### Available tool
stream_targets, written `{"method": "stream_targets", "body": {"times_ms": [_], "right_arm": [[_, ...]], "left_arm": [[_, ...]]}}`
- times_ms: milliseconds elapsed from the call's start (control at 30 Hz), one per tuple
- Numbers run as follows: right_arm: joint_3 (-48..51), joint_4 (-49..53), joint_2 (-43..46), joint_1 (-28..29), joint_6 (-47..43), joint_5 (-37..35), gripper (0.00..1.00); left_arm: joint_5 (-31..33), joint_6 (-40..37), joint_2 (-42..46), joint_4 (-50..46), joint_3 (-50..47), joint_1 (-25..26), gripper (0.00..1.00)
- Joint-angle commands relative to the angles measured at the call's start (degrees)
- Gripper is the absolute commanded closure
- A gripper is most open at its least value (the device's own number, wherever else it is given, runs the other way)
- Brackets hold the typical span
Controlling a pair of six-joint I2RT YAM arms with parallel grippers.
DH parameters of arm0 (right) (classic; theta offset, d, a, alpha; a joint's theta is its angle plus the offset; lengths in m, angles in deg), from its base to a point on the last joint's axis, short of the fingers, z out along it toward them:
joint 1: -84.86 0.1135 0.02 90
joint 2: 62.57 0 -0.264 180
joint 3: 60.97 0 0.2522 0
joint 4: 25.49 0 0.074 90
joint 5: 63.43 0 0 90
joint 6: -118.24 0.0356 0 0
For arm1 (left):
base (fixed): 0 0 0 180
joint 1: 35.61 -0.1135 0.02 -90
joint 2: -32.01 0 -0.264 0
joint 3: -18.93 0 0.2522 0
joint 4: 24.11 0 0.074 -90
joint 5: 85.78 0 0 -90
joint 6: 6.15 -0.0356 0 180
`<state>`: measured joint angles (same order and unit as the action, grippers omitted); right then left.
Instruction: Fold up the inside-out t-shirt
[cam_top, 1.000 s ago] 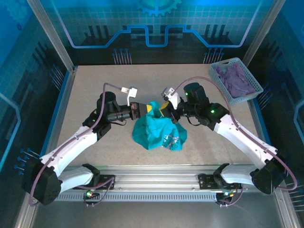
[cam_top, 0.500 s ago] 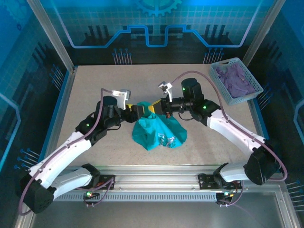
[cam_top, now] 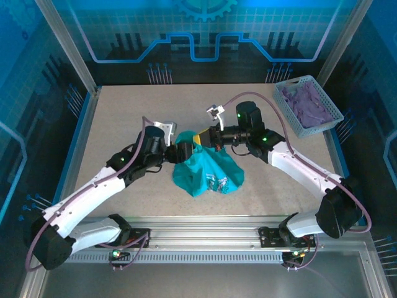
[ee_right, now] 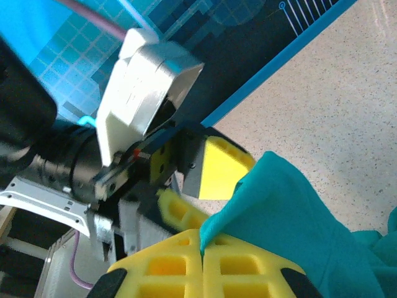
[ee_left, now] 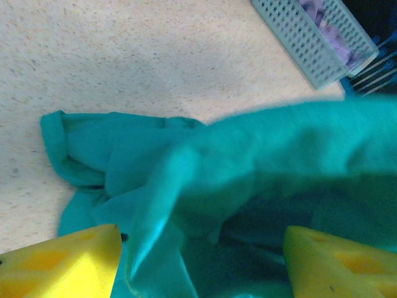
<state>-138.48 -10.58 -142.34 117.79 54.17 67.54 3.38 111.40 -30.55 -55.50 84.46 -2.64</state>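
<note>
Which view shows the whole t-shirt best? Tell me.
Top external: the whole t-shirt shows, draping onto the table. Left wrist gives close-up folds; right wrist, one edge pinched in the shut right tool.

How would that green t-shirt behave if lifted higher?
Probably floppy: the t-shirt drapes in folds where the right gripper pinches it. Likely light, since that small pinch holds its peak up. Pushed, it would probably bunch rather than slide; it already lies crumpled.
</note>
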Motion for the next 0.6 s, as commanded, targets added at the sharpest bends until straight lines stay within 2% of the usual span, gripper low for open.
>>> {"method": "stream_targets", "body": {"times_ms": [0,67,133,300,433,467,567], "right_arm": [[1.5,-0.8,2.2,-0.6,-1.7,0.3,1.00],[2.0,-0.8,2.7,-0.6,-2.2,0.1,1.00],[2.5,-1.0,3.3,-0.7,-2.8,-0.2,1.00],[4.9,-2.7,5.4,-2.1,-2.3,-1.6,1.00],[7.6,-5.6,8.6,-3.5,-2.1,-2.8,1.00],[8.1,-5.4,9.5,-3.9,-2.6,-3.8,1.00],[8.1,-0.6,11.9,-5.1,-4.9,-7.6,0.99]], "left_arm": [[-11.8,8.5,-0.7,8.3,-2.3,-4.0,0.32],[-15.2,10.3,-1.9,10.7,-3.0,-5.2,0.37],[-18.9,12.7,-2.8,14.9,-4.3,-5.9,0.47],[-30.2,19.5,-3.9,29.0,-8.3,-7.2,0.76],[-36.7,20.4,-3.5,36.7,-9.3,-8.0,0.97],[-39.0,21.1,-3.2,40.5,-9.9,-8.3,1.00],[-44.6,25.0,-2.3,54.0,-11.6,-8.5,1.00]]}}
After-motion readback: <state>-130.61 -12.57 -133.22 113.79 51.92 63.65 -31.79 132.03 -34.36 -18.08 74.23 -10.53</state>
